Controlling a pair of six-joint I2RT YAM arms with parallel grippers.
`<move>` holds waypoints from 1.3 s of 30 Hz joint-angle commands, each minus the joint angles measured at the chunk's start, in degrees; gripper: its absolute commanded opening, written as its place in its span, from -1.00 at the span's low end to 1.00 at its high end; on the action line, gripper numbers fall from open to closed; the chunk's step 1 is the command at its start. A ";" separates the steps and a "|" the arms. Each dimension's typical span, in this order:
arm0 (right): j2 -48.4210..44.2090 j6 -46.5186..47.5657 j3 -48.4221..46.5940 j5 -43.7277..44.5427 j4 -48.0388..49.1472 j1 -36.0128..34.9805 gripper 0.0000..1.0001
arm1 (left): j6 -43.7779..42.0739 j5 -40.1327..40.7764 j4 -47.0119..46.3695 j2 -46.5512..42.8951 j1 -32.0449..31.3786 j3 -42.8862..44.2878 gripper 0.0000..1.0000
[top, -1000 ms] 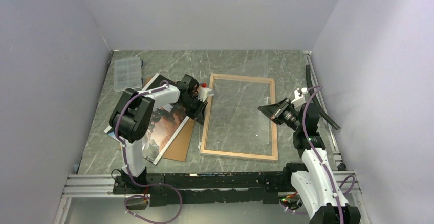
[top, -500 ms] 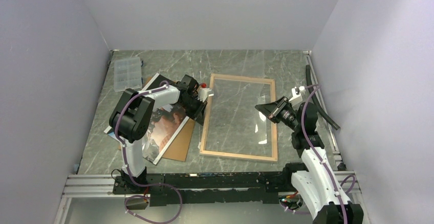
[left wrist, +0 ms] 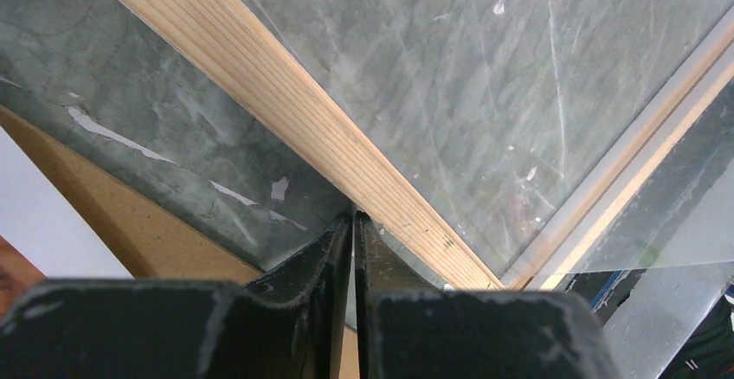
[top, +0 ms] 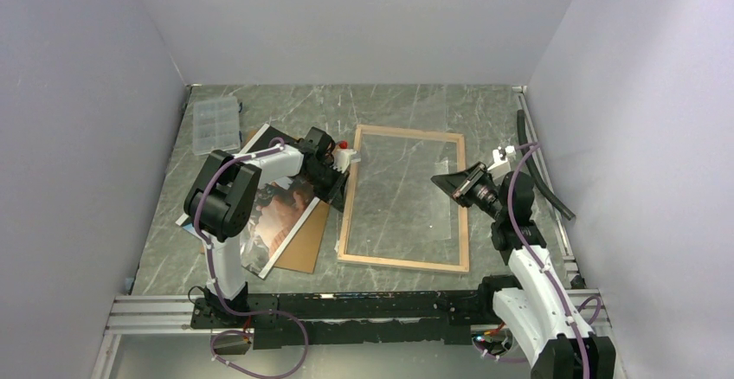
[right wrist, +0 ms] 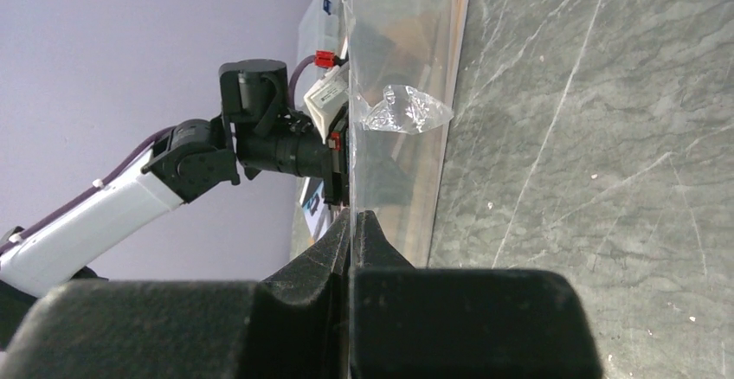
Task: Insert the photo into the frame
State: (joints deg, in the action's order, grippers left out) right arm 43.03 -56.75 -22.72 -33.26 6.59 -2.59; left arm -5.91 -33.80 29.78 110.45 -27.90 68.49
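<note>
The frame [top: 402,262] lies back up on the table, light wood border showing; the border also shows in the left wrist view [left wrist: 260,59]. A clear pane [top: 407,189] hangs over it, raised on its right side. My right gripper [top: 443,180] is shut on the pane's right edge [right wrist: 389,41], jaws pinched on it [right wrist: 350,213]. My left gripper [top: 346,171] is shut at the frame's left border [left wrist: 352,216], with a thin pale sliver between its jaws, seemingly the pane's left edge. The photo [top: 281,210], dark with reddish tones, lies picture up left of the frame, partly under my left arm.
A brown backing board [top: 303,253] lies under the photo. A clear compartment box [top: 215,124] sits at the back left. A crumpled bit of clear film [right wrist: 407,111] clings to the pane. A black bar [top: 541,171] runs along the right wall. A small white scrap [top: 336,245] lies by the frame's near left corner.
My right gripper has moved a little left with the pane's right edge. The left arm, frame and photo have not moved.
</note>
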 commanded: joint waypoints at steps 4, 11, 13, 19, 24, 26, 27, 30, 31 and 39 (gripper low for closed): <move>1.76 -1.26 0.68 0.98 -0.56 -0.74 -1.00 | -0.15 0.32 -1.16 0.91 -0.84 -2.03 -0.73; 2.05 -3.40 0.75 0.32 0.02 -0.75 -1.00 | -0.59 0.32 -0.95 0.55 -0.84 -2.14 -0.75; 1.23 -4.61 0.50 -0.16 0.81 -0.73 -1.00 | -0.60 0.32 -1.03 0.55 -0.79 -2.18 -0.75; -0.21 -6.59 -1.54 -1.51 0.16 -0.91 -1.00 | -0.42 0.30 -1.21 0.72 -0.79 -2.01 -0.77; -1.86 -8.11 -1.88 -0.11 -1.24 -1.76 -1.00 | -0.22 0.38 -1.26 0.73 -0.73 -2.09 -0.78; -2.27 -8.69 -1.97 0.73 -2.07 -2.30 -1.00 | -0.15 0.46 -1.30 0.64 -0.76 -2.11 -0.78; -2.59 -8.95 -1.98 1.26 -2.34 -2.57 -1.00 | -0.11 0.53 -1.30 0.64 -0.74 -2.06 -0.78; -3.42 -9.41 -2.31 3.32 -3.63 -3.47 -1.00 | -0.07 0.66 -1.24 0.55 -0.75 -1.97 -0.79; -3.51 -9.50 -2.51 3.97 -4.06 -3.78 -1.00 | -0.06 0.67 -1.17 0.51 -0.74 -1.91 -0.78; -1.01 -7.87 -5.09 5.76 -6.05 -4.71 -1.00 | -0.21 0.80 -0.78 0.25 -0.74 -1.78 -0.79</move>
State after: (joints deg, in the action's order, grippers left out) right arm 40.56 -64.58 -24.18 -27.05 1.37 -6.55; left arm -5.30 -34.72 29.10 110.41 -27.83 67.94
